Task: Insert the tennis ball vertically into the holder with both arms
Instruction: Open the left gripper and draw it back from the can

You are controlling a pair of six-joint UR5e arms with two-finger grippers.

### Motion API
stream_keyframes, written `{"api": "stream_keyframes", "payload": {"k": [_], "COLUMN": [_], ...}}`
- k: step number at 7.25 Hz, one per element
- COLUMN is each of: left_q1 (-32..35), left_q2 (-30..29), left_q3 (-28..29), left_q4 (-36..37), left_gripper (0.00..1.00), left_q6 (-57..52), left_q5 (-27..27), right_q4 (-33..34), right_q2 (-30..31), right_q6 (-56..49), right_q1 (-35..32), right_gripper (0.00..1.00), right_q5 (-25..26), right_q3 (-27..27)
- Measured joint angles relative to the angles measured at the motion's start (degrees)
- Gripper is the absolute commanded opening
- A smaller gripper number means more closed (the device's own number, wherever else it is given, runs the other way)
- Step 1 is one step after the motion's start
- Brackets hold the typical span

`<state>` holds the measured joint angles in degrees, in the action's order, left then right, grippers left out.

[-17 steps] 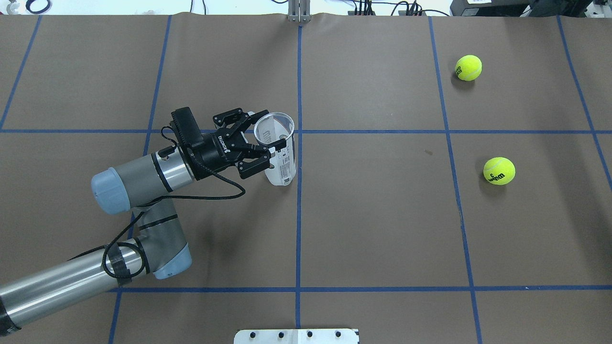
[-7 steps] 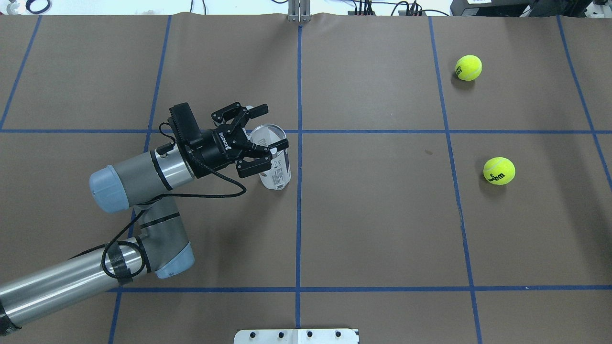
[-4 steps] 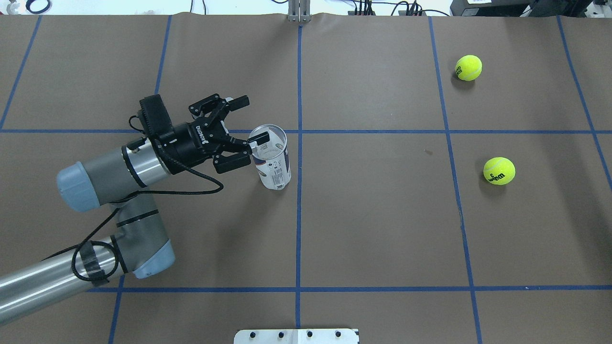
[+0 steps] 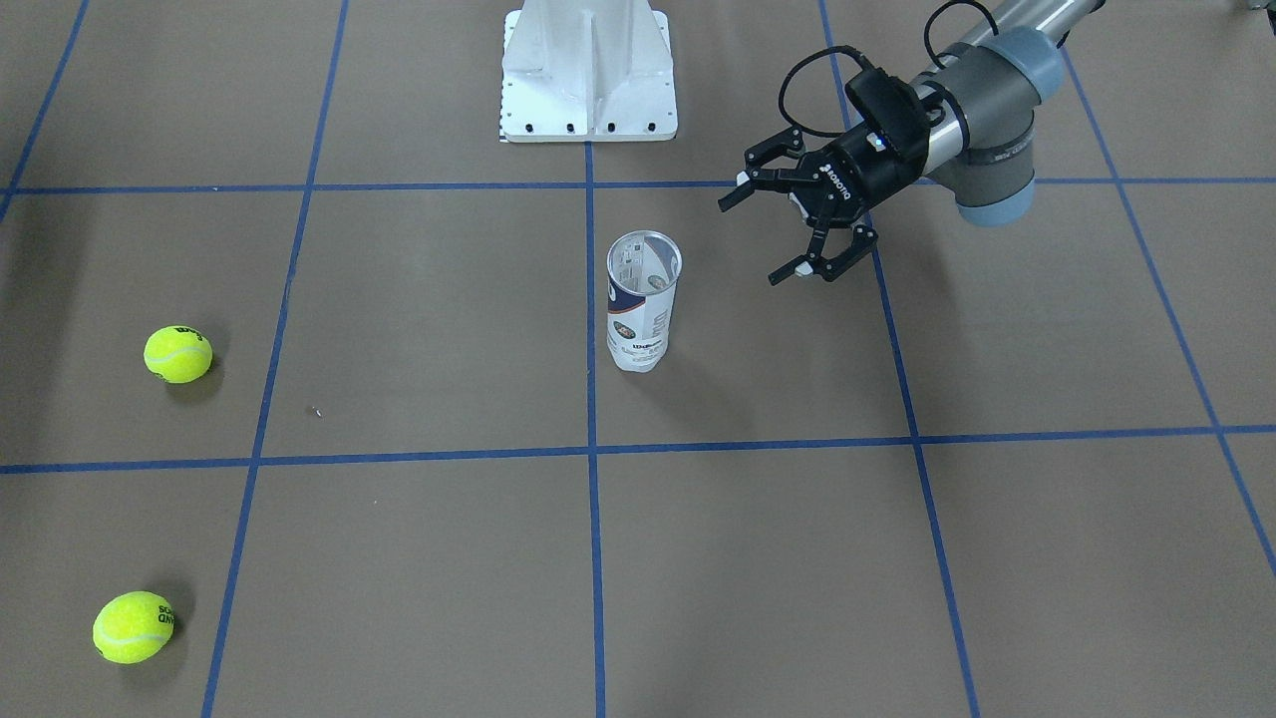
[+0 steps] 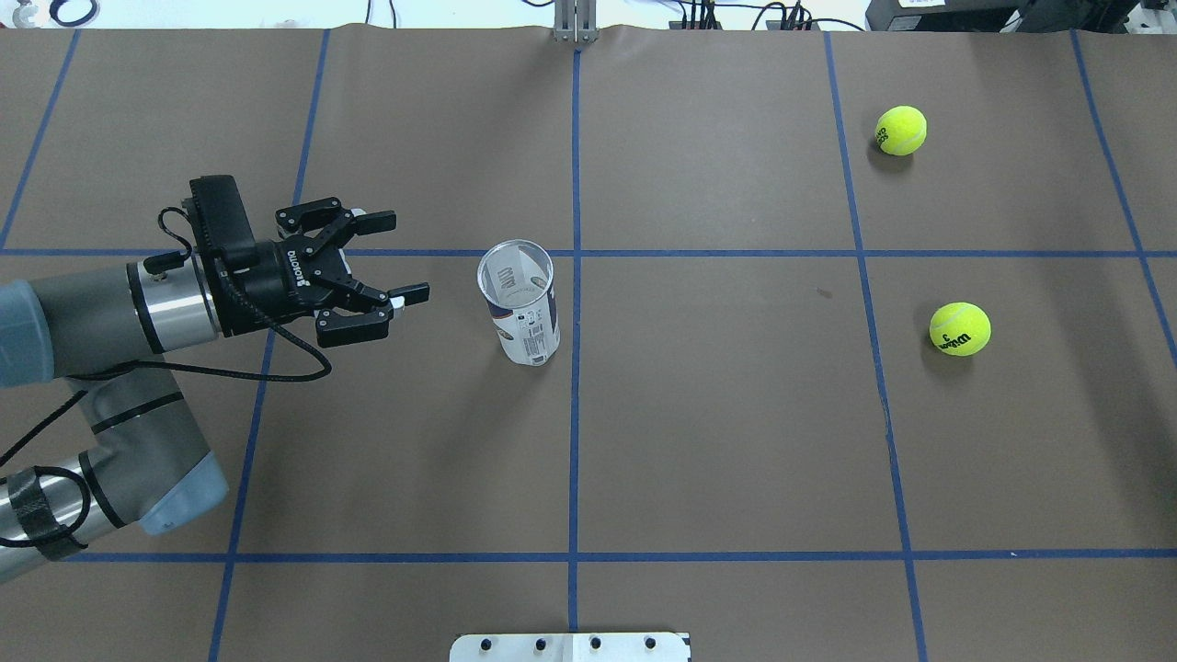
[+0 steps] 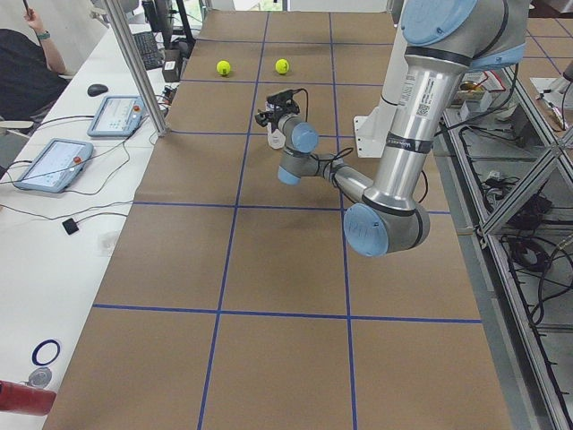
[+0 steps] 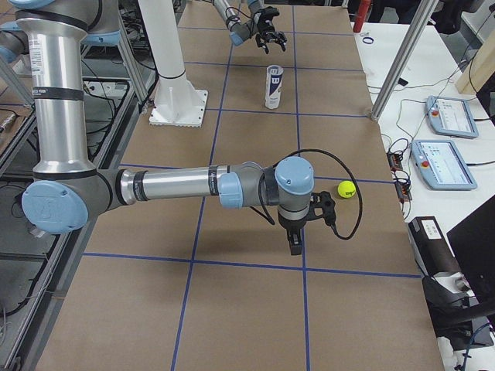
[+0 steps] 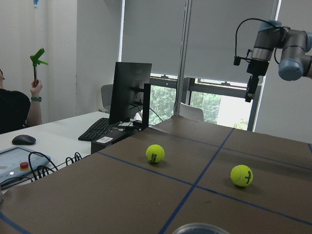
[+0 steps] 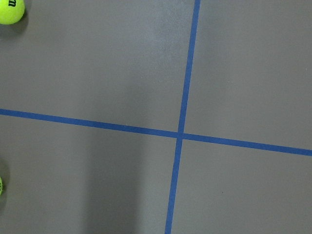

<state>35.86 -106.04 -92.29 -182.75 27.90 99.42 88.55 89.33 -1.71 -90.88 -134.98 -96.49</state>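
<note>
Left fingers (image 5: 412, 295) released holder (image 5: 520, 311); overhead view misses right arm (image 7: 178, 185).

I've got the holder (image 4: 643, 309) standing upright near the middle of the tabletop (image 4: 758, 558), just on the left-arm side of the centre tape line, with its open mouth up. The left hand (image 4: 756, 237) hangs beside it, toward the tabletop's left edge, fingers spread wide, empty and clear of the tube. The white base (image 4: 588, 70) sits at the robot-side edge. Toward the tabletop's right edge I see a tennis ball (image 4: 177, 354) and a second tennis ball (image 4: 133, 626) nearer the operators' corner, well apart.
</note>
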Motion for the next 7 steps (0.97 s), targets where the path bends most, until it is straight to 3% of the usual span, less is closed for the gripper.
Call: {"api": "stream_keyframes", "payload": {"k": [4, 7], "left_q1": [-1.9, -2.73], "left_q2": [0.08, -0.42], "left_q3": [4.83, 6.45], "left_q4": [0.47, 0.47], "left_gripper": [0.98, 0.98], "left_q6": [1.23, 1.21], "left_q5": [0.68, 0.55], "right_q4": [0.32, -2.79], "right_q2": [-1.91, -0.91], "right_q6": [0.08, 7.47], "right_q1": [0.99, 5.37], "right_gripper": [1.0, 0.99], "right_q5": [2.94, -4.41], "right_q3": [-0.1, 0.51]}}
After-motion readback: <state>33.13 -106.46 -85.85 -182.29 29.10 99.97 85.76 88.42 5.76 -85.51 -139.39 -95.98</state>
